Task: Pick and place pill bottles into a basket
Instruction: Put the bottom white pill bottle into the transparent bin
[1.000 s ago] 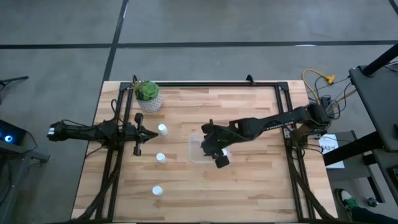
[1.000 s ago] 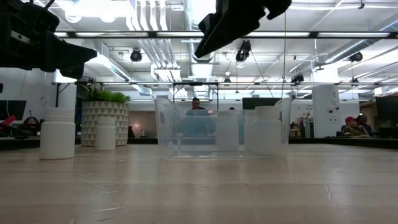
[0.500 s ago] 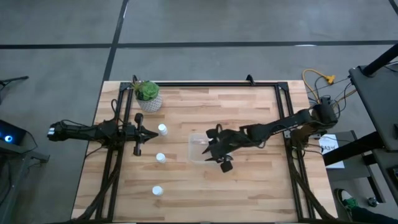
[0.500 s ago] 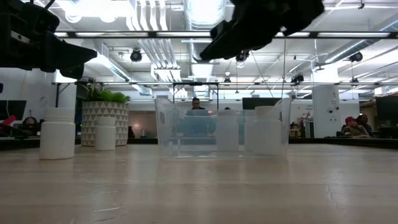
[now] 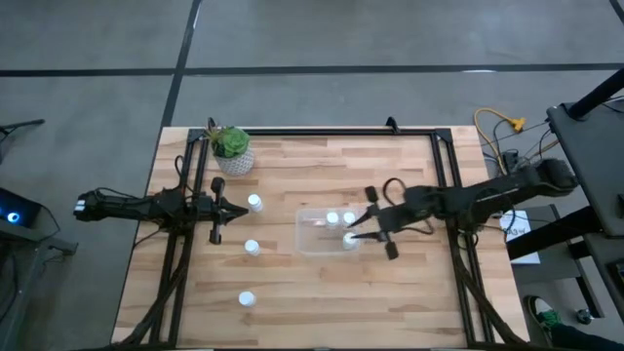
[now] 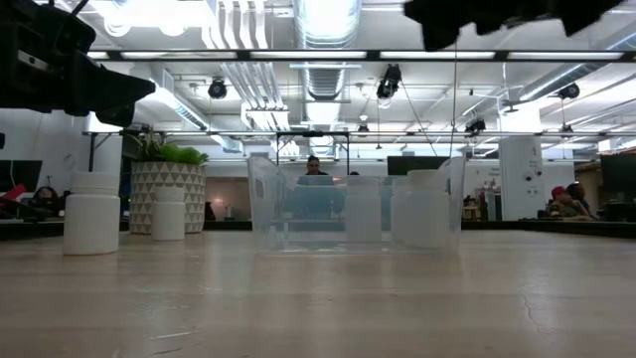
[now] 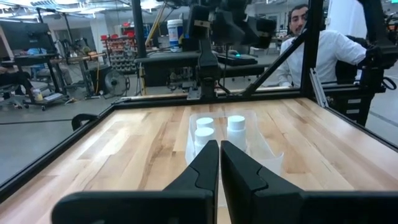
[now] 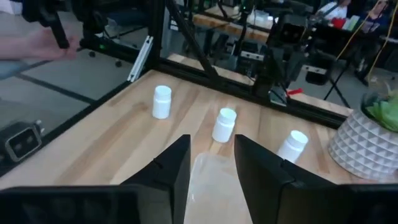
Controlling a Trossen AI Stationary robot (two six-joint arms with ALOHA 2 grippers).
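The clear basket [image 5: 310,237] stands mid-table and holds three white pill bottles [image 5: 332,218] [image 5: 349,217] [image 5: 348,240], standing upright on its floor. Three more bottles stand on the table to its left [image 5: 254,203] [image 5: 252,247] [image 5: 246,298]. My right gripper [image 5: 359,226] is open and empty, up in the air over the basket's right end; in its wrist view [image 8: 210,163] it looks across at the three loose bottles [image 8: 224,124]. My left gripper [image 5: 216,210] is shut and empty at the table's left, raised, pointing toward the basket [image 7: 233,140].
A white patterned pot with a green plant [image 5: 233,151] stands at the far left corner. Black frame rails [image 5: 175,253] run along the table's sides and back. Bare wood lies near the front edge and right of the basket. A person [image 7: 323,46] sits beyond the table.
My right gripper has drawn back from over the middle of the basket toward the table's right edge, staying well above the table. The three bottles in the basket, which it had covered in the high view, now show. The basket and the loose bottles have kept still.
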